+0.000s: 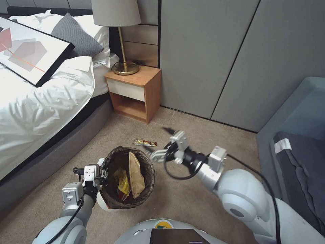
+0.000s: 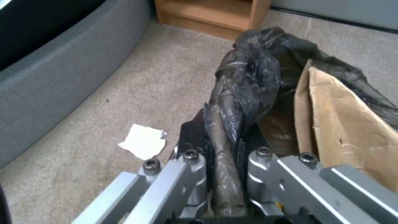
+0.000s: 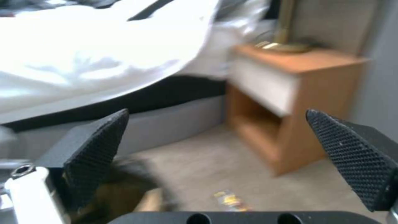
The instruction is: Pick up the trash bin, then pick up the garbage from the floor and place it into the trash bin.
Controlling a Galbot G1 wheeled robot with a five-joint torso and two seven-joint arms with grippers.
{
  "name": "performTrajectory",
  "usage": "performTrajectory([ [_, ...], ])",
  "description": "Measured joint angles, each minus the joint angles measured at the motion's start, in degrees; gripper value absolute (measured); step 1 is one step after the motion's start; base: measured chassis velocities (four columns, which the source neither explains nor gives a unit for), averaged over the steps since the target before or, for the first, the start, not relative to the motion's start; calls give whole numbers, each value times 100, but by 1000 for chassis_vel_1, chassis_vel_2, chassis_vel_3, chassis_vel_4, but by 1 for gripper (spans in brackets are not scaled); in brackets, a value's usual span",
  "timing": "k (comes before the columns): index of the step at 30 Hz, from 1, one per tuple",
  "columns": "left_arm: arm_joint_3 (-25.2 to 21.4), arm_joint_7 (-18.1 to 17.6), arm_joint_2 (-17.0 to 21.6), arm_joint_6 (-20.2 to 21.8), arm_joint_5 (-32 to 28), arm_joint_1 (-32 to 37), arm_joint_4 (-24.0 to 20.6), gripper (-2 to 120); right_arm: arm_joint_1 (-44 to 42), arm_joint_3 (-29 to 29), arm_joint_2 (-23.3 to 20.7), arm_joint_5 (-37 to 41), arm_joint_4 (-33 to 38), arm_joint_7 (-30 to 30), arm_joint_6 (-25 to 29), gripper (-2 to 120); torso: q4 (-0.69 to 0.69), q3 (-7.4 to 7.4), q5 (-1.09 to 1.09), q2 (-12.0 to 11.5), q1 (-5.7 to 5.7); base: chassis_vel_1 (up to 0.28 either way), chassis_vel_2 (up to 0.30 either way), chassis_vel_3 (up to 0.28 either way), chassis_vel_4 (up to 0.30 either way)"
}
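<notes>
Trash bin (image 1: 128, 176) is held, rim pinched by left tool (image 1: 101, 171); right tool (image 1: 159, 150) is spread; snack wrapper (image 1: 145, 142) and paper scrap (image 2: 143, 144) are left on floor.

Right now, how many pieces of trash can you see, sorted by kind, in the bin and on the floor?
Brown paper bag, in the trash bin: 1
Yellow wrapper in the bin: 1
Snack wrapper on the carpet: 1
White paper scrap on the carpet: 1
Total: 4

The dark-lined trash bin (image 1: 130, 198), clamped at its rim in the left pincer (image 1: 101, 172), holds a brown paper bag (image 1: 136, 176) and yellow wrappers (image 1: 122, 181), while another wrapper (image 1: 145, 143) lies on the floor just beyond the right pincer (image 1: 159, 142).
</notes>
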Motion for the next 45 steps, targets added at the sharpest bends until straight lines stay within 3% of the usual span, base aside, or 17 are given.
performTrajectory([
  [11, -44, 3, 49, 0, -31, -24, 0, 7, -1034, 1661, 630, -572, -110, -296, 512, 100, 1, 0, 0, 0, 0, 0, 0, 0, 0],
  [17, -20, 5, 62, -1, -64, -82, 0, 7, -1815, 2249, 1371, -1099, -32, -559, 938, 100, 1, 0, -2, 0, 0, 0, 0, 0, 0],
  [25, -12, 10, 107, -5, -47, -189, 1, 7, -2296, 2499, 2052, -1629, -39, -700, 1271, 100, 3, 0, -2, 0, 0, 0, 0, 0, 0],
  [45, -68, 91, 78, -9, 179, -522, 0, 7, -2792, 2507, 2642, -2174, -68, -638, 1585, 100, 2, 0, -2, 0, 0, 0, 0, 0, 0],
])
